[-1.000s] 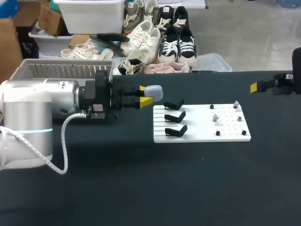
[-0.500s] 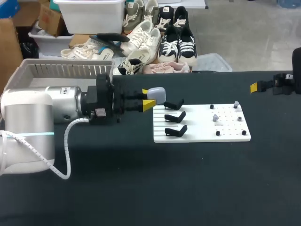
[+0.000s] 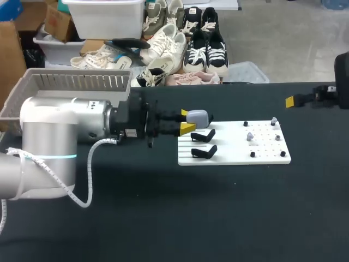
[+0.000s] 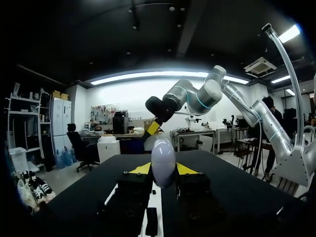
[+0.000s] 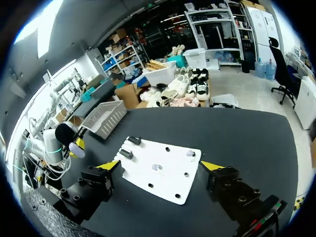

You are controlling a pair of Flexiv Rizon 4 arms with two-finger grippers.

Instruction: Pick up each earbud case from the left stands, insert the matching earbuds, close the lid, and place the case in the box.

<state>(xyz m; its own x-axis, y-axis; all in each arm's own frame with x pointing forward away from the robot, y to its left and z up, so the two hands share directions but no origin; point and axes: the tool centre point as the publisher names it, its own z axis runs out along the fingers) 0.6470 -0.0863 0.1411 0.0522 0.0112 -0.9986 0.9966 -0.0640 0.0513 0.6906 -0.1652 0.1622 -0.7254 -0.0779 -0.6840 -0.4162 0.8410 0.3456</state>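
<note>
Left gripper (image 3: 188,121) clamped on pale grey earbud case (image 3: 197,116), held over the farthest of the black stands (image 3: 204,150) at white board's (image 3: 234,158) left end, right gripper (image 5: 162,166) fingers wide apart, far right above table.

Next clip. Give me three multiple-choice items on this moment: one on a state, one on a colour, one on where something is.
1. The right gripper is:
A. shut and empty
B. shut on an object
C. open and empty

2. The board is:
A. white
B. black
C. yellow

3. The case is:
A. lying on the board
B. between the left gripper's fingers
C. in the right gripper

Key:
1 C: its fingers stand wide apart with nothing between them.
2 A: it shows white in both the head and the right wrist views.
3 B: both yellow tips press the case from two sides.
</note>
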